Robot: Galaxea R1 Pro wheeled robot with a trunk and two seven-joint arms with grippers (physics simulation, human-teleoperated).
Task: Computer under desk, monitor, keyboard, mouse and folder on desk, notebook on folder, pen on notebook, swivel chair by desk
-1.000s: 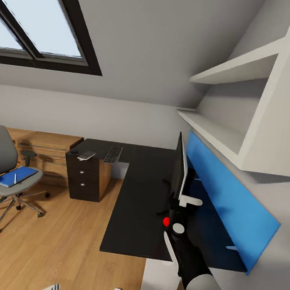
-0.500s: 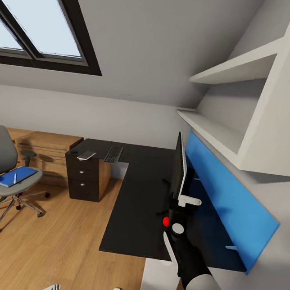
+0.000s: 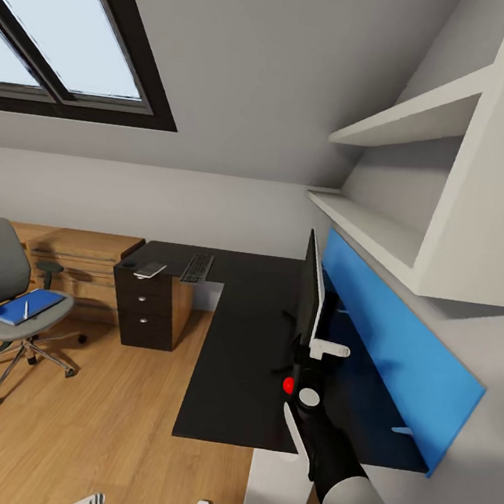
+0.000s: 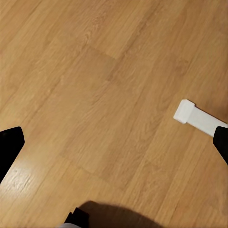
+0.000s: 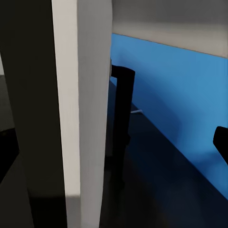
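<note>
The monitor [image 3: 312, 291] stands edge-on on the black L-shaped desk [image 3: 238, 361], in front of a blue back panel. My right gripper [image 3: 301, 368] reaches to its lower edge. In the right wrist view the gripper [image 5: 114, 147] is open, and the monitor's white-and-black edge [image 5: 80, 109] sits between its fingers. The keyboard [image 3: 197, 267] lies on the far wing of the desk, beside a flat light-grey item [image 3: 150, 270] and a small dark one [image 3: 130, 264]. The blue folder [image 3: 23, 307], with a pen [image 3: 26, 309] on it, rests on the grey swivel chair [image 3: 0, 284]. My left gripper [image 4: 114, 142] hangs open over the floor.
A dark drawer unit [image 3: 150, 310] stands under the desk's far wing, with a low wooden cabinet [image 3: 85, 263] behind the chair. White shelves [image 3: 381, 228] jut out above the desk at the right. The desk's white foot [image 4: 197, 116] lies on the wooden floor [image 3: 105, 423].
</note>
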